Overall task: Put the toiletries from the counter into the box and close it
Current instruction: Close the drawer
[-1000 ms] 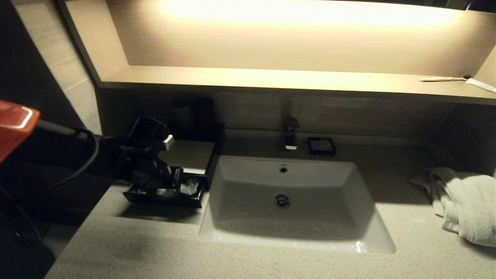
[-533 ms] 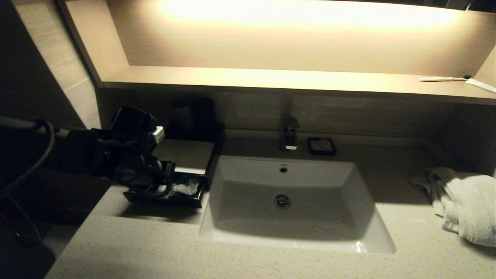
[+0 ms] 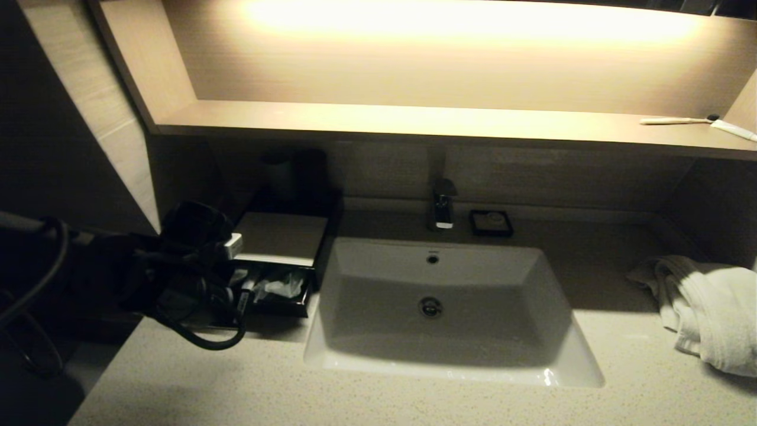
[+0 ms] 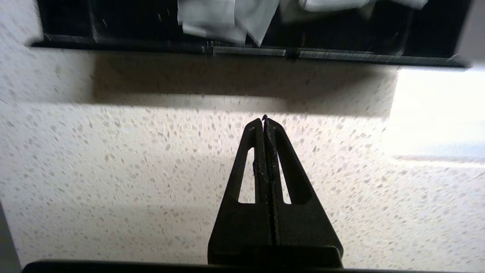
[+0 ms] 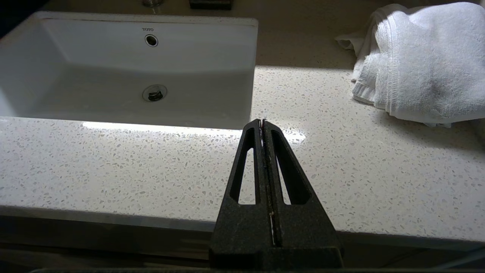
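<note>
While white sachets [image 3: 278, 286] are lying in the black box's [image 3: 282, 236] open drawer [image 3: 278, 305] at the table's [image 3: 414, 402] far left, your left tool [image 4: 264, 120], pressed together and empty, is hovering just before the drawer front; closing is remaining. Your right tool [image 5: 262, 121], also pressed together, is idling near the sink [image 5: 132, 76].

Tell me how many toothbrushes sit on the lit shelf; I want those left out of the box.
1: a pale toothbrush with a dark head lies at the shelf's right end. Beside it lies a white tube, not a brush. The frame edge may hide more.
</note>
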Motion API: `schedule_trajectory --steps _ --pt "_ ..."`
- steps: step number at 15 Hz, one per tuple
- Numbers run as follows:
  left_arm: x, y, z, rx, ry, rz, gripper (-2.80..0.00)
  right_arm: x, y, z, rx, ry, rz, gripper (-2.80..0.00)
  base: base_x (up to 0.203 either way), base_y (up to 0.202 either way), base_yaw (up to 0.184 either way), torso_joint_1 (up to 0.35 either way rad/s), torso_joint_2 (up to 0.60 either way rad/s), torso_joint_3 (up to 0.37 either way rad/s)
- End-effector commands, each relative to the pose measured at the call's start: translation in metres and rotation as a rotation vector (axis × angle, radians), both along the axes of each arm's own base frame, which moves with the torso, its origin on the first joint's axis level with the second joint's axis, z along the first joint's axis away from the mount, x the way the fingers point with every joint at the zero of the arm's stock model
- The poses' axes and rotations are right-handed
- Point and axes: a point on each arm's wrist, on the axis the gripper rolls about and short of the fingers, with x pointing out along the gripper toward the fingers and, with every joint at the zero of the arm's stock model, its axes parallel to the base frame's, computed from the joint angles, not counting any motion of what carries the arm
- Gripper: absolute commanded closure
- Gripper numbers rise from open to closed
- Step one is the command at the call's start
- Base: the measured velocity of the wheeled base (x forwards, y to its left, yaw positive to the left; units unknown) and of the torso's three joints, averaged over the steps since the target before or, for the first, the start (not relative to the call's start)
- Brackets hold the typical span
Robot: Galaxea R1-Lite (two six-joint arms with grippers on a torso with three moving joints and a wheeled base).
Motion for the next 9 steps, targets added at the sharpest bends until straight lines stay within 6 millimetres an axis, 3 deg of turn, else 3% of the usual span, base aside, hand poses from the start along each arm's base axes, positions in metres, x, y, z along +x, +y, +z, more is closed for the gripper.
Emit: schedule_trajectory --steps 1,9 --pt "0.002 0.0 -0.009 0.009 0.031 0.0 0.0 0.0 0.0 0.0 0.0 0.0 0.0 0.0 0.0 0.0 0.0 0.0 0.0 0.0" --pt "0.027 -0.004 -0.034 0.029 0.089 0.005 0.0 0.0 0.0 0.0 0.0 0.0 0.0 0.0 0.0 0.0 0.0 0.0 0.0 0.0"
